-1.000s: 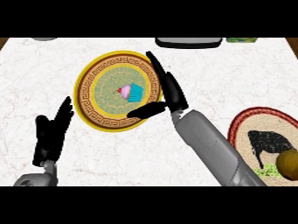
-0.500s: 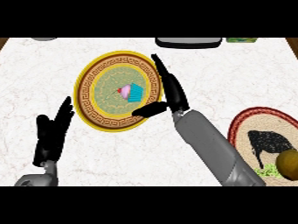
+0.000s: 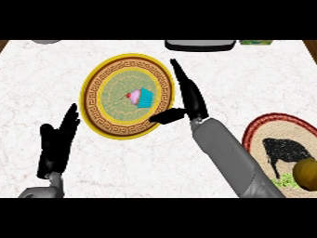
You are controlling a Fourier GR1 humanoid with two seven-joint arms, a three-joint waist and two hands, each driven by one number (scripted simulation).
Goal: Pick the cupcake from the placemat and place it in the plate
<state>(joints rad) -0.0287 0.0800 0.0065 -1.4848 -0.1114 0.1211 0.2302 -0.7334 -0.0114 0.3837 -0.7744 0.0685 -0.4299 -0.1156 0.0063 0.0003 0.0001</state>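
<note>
So the cupcake (image 3: 141,97) is lying on its side in the middle of the plate (image 3: 95,111), blue wrapper pointing right and pinkish frosting to the left; we've got nothing holding it at this point. Our right hand (image 3: 188,100) sits at the plate's right rim with fingers stretched out straight toward the far edge of the counter (image 3: 154,158) and the thumb poking left over the rim; it's open and clear of the cupcake, gripping nothing. Our left hand (image 3: 56,143) is down at the lower left, just off the plate, fingers straight and pointing up, holding nothing, just resting there. Over at the right edge there's the placemat (image 3: 257,130), red-bordered with a black animal figure on it; a brownish round thing (image 3: 309,173) sits on its lower part with a bit of green beside it.
</note>
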